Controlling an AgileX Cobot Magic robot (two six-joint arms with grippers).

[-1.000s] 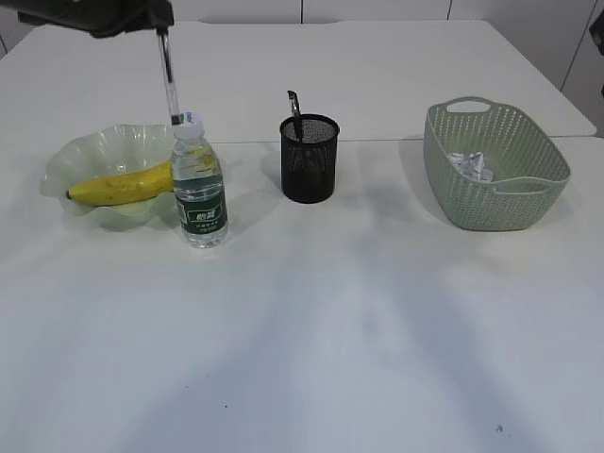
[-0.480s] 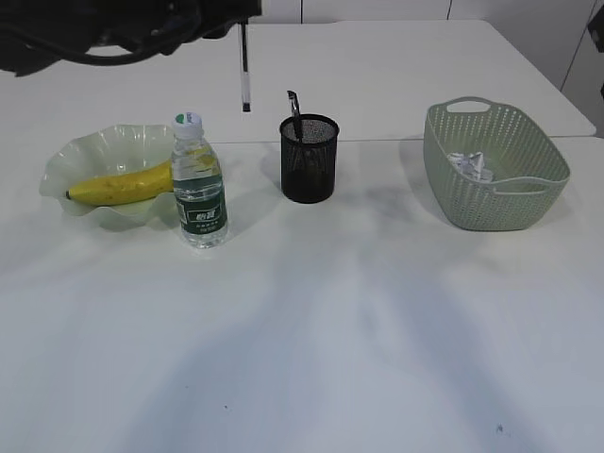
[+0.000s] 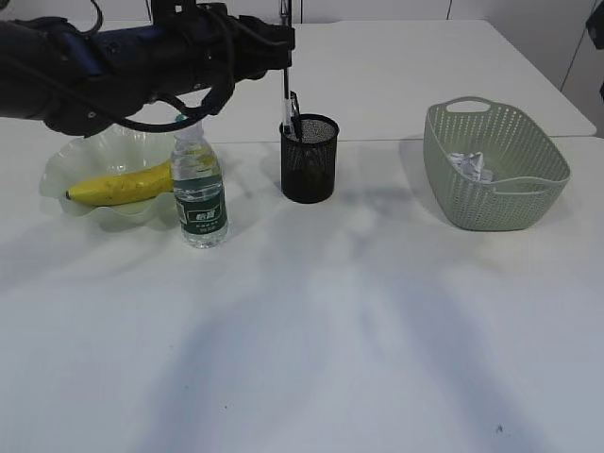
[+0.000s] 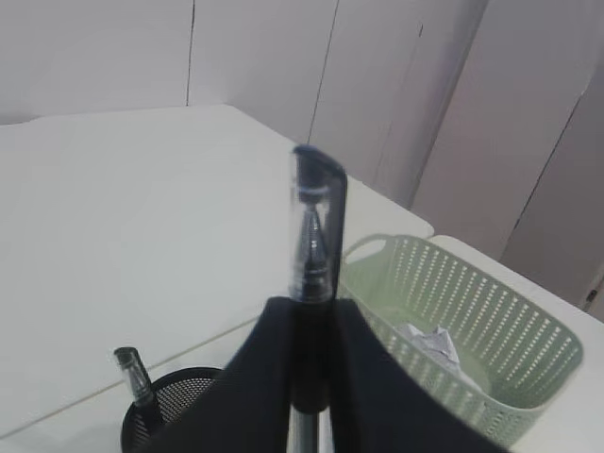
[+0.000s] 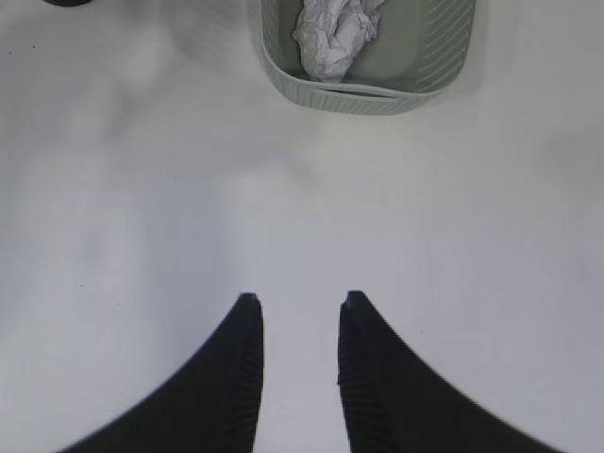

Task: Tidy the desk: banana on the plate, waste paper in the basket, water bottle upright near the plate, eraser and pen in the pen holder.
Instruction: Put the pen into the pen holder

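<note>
We have the clear-barrelled pen with the dark cap [image 3: 286, 83] hanging upright right over the black mesh pen holder [image 3: 309, 159], its lower end at the rim. A second ago it hung above the bottle, half a second ago midway; now the left arm has swept across and brought it to the cup. That puts us, we judge, at the drop: lower a touch and let go.

The left claw [image 4: 304, 354] is clamped on the pen, dark fingers [image 4: 260, 363] pinching the barrel on both sides with the cap standing above them. Another dark pen [image 3: 293, 109] already leans inside the holder, so ours needs to slip in beside it. We cannot make out the eraser through the mesh.

Moving outward: the yellow banana [image 3: 118, 186] lies on the pale green wavy plate [image 3: 71, 160], the clear water bottle with the green label [image 3: 198, 189] stands upright just beside it, and crumpled white paper [image 5: 332, 36] sits in the sage-green perforated basket [image 3: 494, 165]. The right claw [image 5: 297, 307] hovers spread and empty over the white counter [image 3: 330, 321].
</note>
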